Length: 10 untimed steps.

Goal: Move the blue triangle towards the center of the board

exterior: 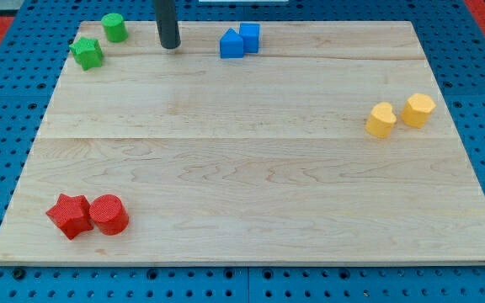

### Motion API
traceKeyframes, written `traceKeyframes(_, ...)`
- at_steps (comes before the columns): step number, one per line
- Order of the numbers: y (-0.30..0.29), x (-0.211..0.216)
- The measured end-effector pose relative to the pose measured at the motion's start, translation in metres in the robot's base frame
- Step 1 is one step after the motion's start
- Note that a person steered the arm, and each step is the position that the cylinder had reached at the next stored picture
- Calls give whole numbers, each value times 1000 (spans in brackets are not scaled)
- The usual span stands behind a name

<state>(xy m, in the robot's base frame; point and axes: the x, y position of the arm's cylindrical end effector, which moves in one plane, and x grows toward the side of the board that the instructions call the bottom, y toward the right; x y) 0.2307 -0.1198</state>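
**A:** Where is my tip (169, 45) right now, and what is it doing there?

**B:** It stands near the top edge of the board (242, 168), left of the middle, touching no block. There are no jaws to speak of as apart or together; it is a bare rod, and it holds nothing.

**A:** And the blue triangle?

**B:** The blue triangle (231, 44) sits a little to the view's right of the tip, also close to the top edge. A blue cube (250, 37) is right against its right side, slightly nearer the edge; whether they truly touch I cannot tell.

**A:** Why does that placing matter?

**B:** The centre lies toward the view's bottom from the triangle. To send it there, I judge the tip must get behind it, between the triangle and the top edge, and there is little room. From where the tip is now, a straight push would drive the triangle rightward into the cube, not toward the centre.

**A:** What else is about?

**B:** To the tip's left, in the top left corner, a green cylinder (114, 27) and a green star-like block (87, 53) lie near each other. Near the right edge two yellow blocks (399, 115) sit side by side. In the bottom left corner a red star-like block (68, 215) touches a red cylinder (109, 214). All are well apart from the path to the centre.
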Motion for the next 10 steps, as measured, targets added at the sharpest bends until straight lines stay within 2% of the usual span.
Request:
traceKeyframes(1,27,-33)
traceKeyframes(2,76,-38)
traceKeyframes(3,80,11)
traceKeyframes(4,95,17)
traceKeyframes(5,61,-24)
traceKeyframes(6,107,-37)
traceKeyframes(8,183,88)
traceKeyframes(9,181,137)
traceKeyframes(10,188,144)
